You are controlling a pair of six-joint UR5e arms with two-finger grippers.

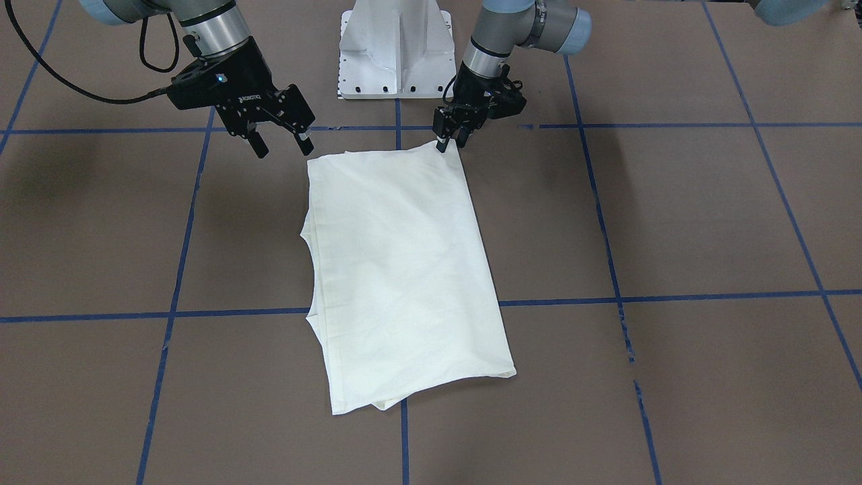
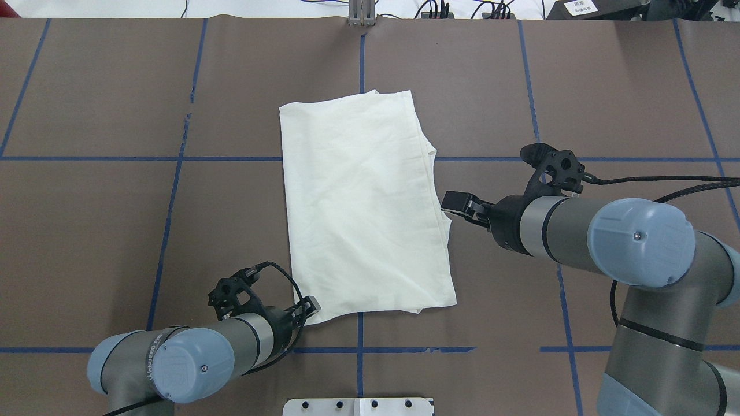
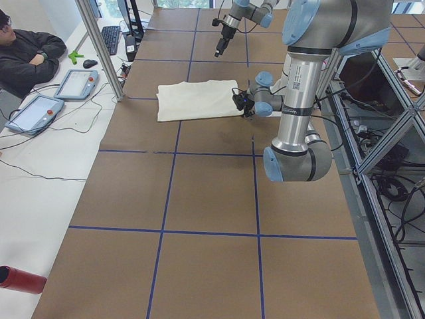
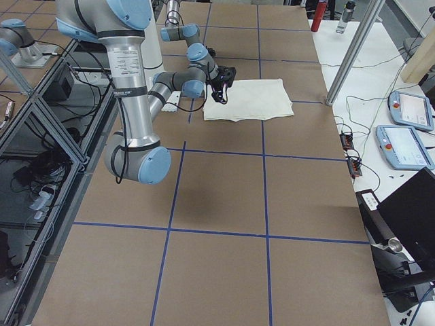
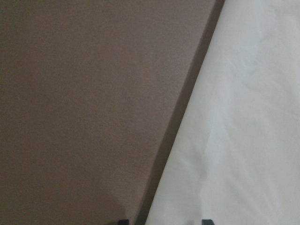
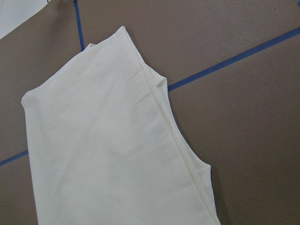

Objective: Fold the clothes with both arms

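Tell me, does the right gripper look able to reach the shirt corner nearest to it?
Probably yes: the right gripper hangs open close to that corner of the shirt, with only bare table between them.

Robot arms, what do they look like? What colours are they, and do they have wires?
The left arm and right arm are round grey and silver tubes with light blue caps on the joints. Each ends in a black tool with two fingers. The right tool has white ROBOTIQ letters and a tiny blue light, and a black cable runs to it. The left tool has thin black wires too.
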